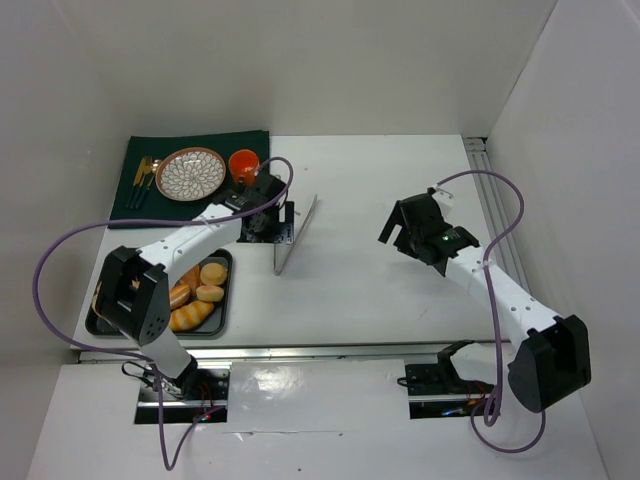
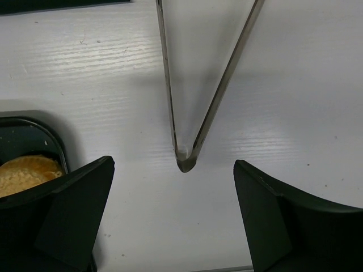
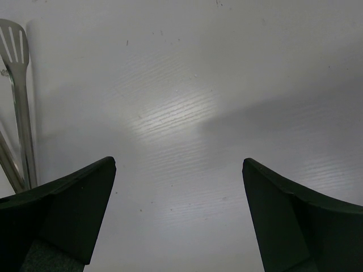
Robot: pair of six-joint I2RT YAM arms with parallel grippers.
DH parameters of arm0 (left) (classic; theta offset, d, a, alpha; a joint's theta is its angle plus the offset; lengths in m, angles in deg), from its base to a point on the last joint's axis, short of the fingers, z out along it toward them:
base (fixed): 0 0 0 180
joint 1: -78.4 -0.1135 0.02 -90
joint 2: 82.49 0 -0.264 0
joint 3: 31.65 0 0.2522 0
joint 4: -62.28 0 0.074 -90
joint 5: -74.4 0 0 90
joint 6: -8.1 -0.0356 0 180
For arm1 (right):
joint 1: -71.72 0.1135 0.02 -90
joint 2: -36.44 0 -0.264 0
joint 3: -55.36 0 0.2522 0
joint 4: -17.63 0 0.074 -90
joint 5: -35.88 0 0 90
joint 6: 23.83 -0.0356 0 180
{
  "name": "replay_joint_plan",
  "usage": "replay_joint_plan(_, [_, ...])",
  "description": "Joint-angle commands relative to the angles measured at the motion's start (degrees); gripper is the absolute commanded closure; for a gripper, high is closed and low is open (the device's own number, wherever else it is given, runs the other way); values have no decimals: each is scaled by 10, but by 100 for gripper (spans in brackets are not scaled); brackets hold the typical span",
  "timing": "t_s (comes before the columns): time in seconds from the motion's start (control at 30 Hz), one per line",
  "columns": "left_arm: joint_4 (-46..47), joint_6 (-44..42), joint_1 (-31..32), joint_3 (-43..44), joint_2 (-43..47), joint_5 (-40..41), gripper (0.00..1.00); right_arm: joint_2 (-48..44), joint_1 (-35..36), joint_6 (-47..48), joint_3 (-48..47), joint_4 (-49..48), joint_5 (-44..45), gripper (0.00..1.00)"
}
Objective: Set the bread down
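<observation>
The bread (image 1: pixel 214 272), a round golden bun, lies at the far right corner of the black tray (image 1: pixel 226 310), among other rolls. Its edge shows at the left of the left wrist view (image 2: pixel 25 173). My left gripper (image 1: pixel 272 222) hovers open and empty over the white table, just right of the tray, with the hinge end of metal tongs (image 2: pixel 186 161) between its fingers (image 2: pixel 79 198). My right gripper (image 1: pixel 405 228) is open and empty over bare table at centre right (image 3: pixel 178 161).
The tongs (image 1: pixel 295 235) lie on the table, and their spatula end shows in the right wrist view (image 3: pixel 16 51). A patterned plate (image 1: pixel 190 173), orange cup (image 1: pixel 243 164) and cutlery (image 1: pixel 143 178) sit on a green mat (image 1: pixel 145 150). A long loaf (image 1: pixel 190 316) and small buns (image 1: pixel 209 293) fill the tray.
</observation>
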State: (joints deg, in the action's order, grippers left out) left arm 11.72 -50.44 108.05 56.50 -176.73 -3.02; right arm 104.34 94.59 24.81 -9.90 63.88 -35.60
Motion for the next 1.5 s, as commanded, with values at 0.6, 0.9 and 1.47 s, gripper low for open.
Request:
replay_joint_plan(0.6, [82,-61,-26,16,-107,-83,0,-29,-10,19,21,-51,-47,0])
replay_joint_plan(0.9, [76,-62,-31,92,-198,-81,0,-35,-10,19,21,-51,-59,0])
replay_joint_plan(1.47, [29,-54,4,204,-260,25,63,-35,-10,19,39,-63,-64,0])
